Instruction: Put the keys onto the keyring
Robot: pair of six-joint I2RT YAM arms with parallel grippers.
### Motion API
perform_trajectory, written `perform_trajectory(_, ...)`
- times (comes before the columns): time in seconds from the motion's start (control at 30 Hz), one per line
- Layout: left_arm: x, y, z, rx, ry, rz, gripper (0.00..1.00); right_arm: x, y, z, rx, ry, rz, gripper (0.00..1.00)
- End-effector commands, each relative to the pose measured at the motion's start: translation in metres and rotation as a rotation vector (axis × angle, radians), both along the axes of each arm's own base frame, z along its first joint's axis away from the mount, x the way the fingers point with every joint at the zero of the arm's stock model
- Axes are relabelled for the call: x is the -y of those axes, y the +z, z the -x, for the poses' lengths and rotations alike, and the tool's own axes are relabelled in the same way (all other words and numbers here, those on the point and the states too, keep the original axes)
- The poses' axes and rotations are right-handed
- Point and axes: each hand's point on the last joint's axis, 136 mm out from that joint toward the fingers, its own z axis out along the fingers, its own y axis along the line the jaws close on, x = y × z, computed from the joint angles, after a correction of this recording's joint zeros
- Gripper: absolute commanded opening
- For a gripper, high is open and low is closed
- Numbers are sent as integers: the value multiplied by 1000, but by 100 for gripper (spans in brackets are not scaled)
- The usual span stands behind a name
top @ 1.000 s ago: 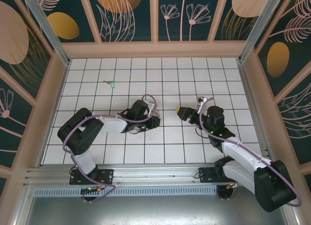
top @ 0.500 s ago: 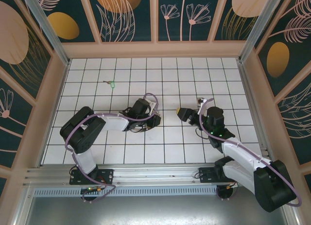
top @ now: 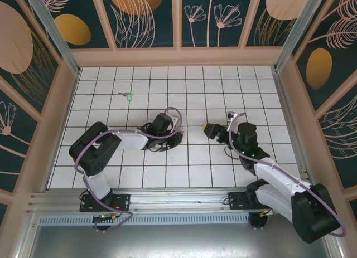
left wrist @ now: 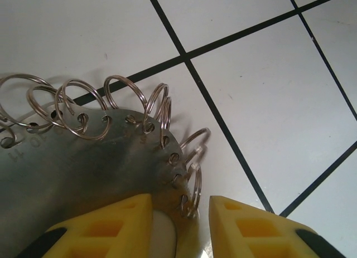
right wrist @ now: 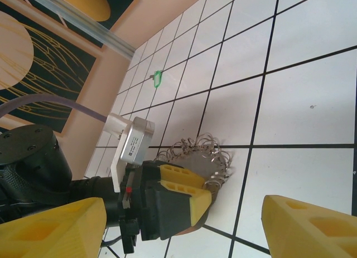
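Left gripper (left wrist: pixel 179 216) sits low over the keyring (left wrist: pixel 83 163) mid-tiles (top: pixel 223 85), jaws narrowly apart astride its ring-fringed rim. Right gripper (right wrist: pixel 184 210) hovers just beside, jaws wide and empty. The green key (top: pixel 128 95) lies well apart, far left

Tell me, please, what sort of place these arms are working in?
Probably a purpose-built robot test cell: a white tiled floor, boxed in by wall panels printed with leaves and flowers, and an aluminium rail at the near edge carrying the left arm and the right arm.
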Motion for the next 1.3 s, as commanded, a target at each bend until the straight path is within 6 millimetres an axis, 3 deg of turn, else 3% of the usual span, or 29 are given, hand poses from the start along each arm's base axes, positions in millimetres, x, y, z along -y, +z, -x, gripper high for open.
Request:
perform_trajectory(0.0,2,1,-2,24,-19,-43,32,1,-1,-1,5,-13,-12,74)
perform_trajectory(0.4,12,6,-7,38,-29,-38,23,1,-2,-1,1,-14,-16,74)
perform_trajectory(0.87,3,-7,0,18,-20,-68,28,2,-2,-2,3,-17,-12,75)
perform_trajectory(1.27,2,-13,-2,17,-15,-85,13,2,-3,-1,1,-21,-12,74)
